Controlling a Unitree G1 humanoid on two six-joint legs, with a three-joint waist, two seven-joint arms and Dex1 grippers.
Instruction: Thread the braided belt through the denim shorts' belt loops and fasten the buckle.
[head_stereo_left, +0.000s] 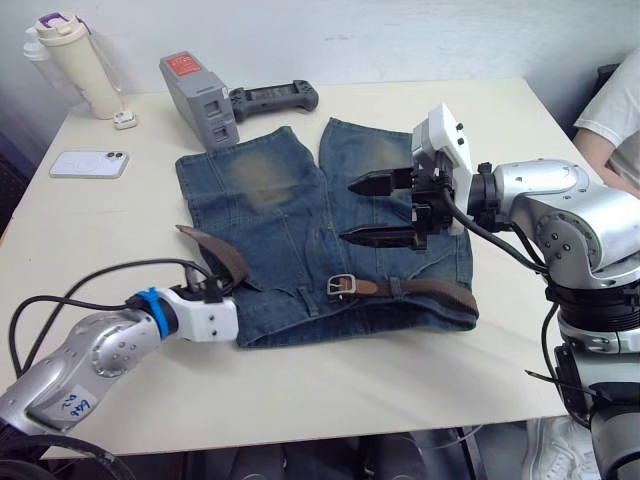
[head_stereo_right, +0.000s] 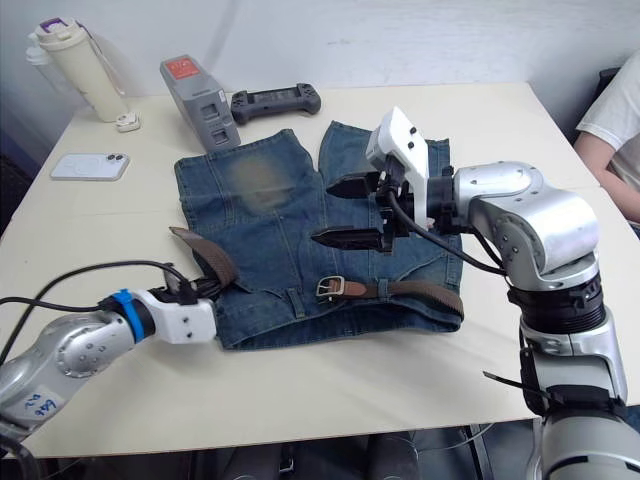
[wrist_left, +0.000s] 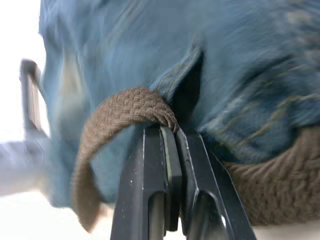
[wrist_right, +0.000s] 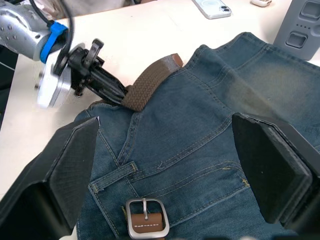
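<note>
The denim shorts (head_stereo_left: 300, 200) lie flat on the table with the waistband nearest me. Along the waistband's right half runs the braided belt (head_stereo_left: 430, 290), and the silver buckle (head_stereo_left: 342, 286) rests near the middle. At the shorts' left side the belt's dark end (head_stereo_left: 215, 250) arches upward. My left gripper (head_stereo_left: 213, 288) is shut on the belt there, its fingers (wrist_left: 167, 150) pinching the weave beside a belt loop (wrist_left: 182, 75). My right gripper (head_stereo_left: 347, 210) hovers open above the shorts' right leg, holding nothing, its pads (wrist_right: 65, 170) spread wide over the buckle (wrist_right: 146, 224).
At the table's far left stand a cream bottle (head_stereo_left: 75, 60), a white phone (head_stereo_left: 88, 163) and a small white item (head_stereo_left: 125, 120). A grey device (head_stereo_left: 200, 100) and a black controller (head_stereo_left: 272, 98) lie behind the shorts. A person's sleeve (head_stereo_left: 615, 110) shows at the right.
</note>
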